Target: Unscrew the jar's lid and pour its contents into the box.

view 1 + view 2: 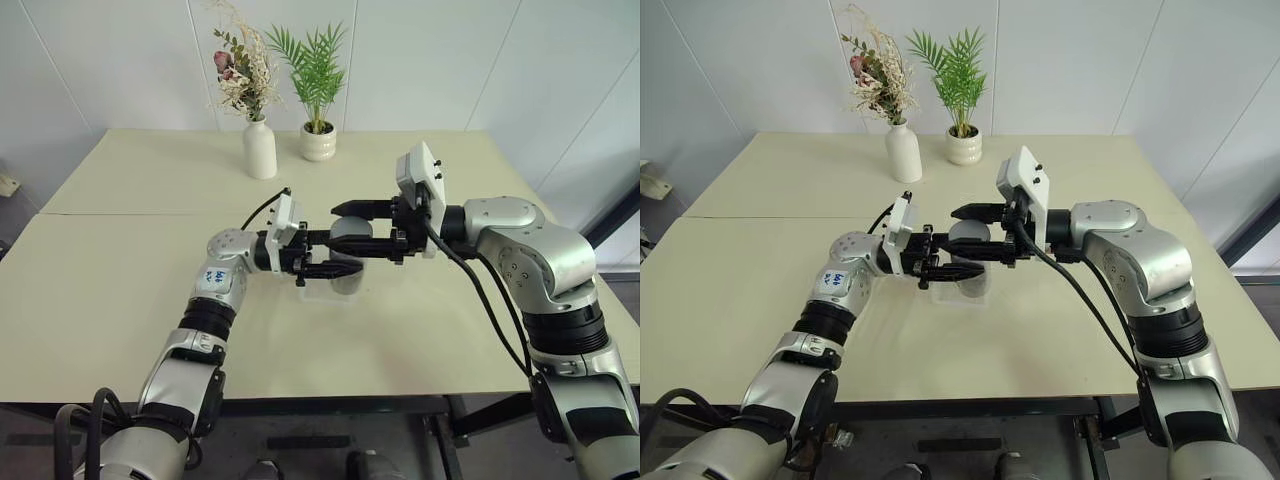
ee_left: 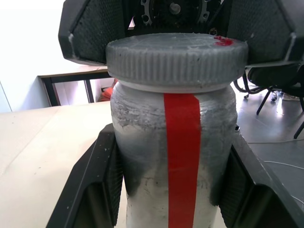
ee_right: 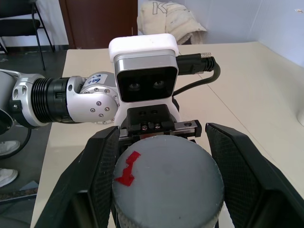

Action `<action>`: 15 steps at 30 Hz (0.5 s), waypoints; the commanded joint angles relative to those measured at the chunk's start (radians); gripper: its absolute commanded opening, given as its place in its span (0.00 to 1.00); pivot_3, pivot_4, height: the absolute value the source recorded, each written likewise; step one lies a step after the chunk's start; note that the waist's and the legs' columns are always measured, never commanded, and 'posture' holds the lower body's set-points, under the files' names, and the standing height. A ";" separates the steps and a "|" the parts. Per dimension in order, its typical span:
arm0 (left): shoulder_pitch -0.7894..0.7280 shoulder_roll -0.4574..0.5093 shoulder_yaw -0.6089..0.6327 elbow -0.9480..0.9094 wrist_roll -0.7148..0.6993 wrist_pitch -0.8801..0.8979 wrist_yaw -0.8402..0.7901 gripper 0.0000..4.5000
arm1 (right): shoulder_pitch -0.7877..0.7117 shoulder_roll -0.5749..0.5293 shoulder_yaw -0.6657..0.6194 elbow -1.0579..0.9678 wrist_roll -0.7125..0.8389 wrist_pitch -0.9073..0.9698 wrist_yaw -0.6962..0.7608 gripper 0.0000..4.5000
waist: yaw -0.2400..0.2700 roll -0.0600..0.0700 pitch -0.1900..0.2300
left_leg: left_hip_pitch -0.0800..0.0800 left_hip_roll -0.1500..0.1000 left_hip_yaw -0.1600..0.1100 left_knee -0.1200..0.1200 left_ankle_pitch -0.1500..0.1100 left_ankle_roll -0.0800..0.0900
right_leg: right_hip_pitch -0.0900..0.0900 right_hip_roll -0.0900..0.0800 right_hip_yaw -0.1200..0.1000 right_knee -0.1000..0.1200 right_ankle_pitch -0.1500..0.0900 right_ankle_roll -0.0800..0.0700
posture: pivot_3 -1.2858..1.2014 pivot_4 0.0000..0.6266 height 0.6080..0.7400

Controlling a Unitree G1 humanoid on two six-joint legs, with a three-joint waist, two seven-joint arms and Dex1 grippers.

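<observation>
Over table (image 1: 120,300), jar (image 2: 175,156) lies level, lid (image 3: 166,183) toward right hand (image 1: 366,222).

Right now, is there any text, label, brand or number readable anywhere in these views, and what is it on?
Blue-printed sticker on the left arm: too small to read.
Large letter on the pale cloth bundle behind the table: looks like "K", partly hidden, not sure.
The lid: a red mark, no text.
The jar: a plain red stripe, no text.

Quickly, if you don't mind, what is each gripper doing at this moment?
Left gripper: shut on the silvery-grey cylindrical jar with a red stripe.
Right gripper: shut on the round grey ribbed screw lid.
</observation>
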 commanded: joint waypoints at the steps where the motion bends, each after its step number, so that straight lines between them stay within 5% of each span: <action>1: 0.027 0.031 -0.016 0.014 0.017 -0.001 -0.044 0.48 | -0.078 -0.026 -0.093 -0.004 0.009 -0.068 0.002 0.57 | 0.000 0.000 0.000 | 0.000 0.000 0.000 0.000 0.000 0.000 | 0.000 0.000 0.000 0.000 0.000 0.000 | 0.52 0.24 1.00; 15: 0.036 0.019 -0.014 0.023 0.015 -0.010 -0.040 0.48 | -0.134 -0.018 -0.100 0.062 -0.003 -0.102 0.021 0.57 | 0.000 0.004 0.002 | 0.000 0.000 0.000 0.000 0.000 0.000 | 0.000 0.000 0.000 0.000 0.000 0.000 | 0.52 0.24 1.00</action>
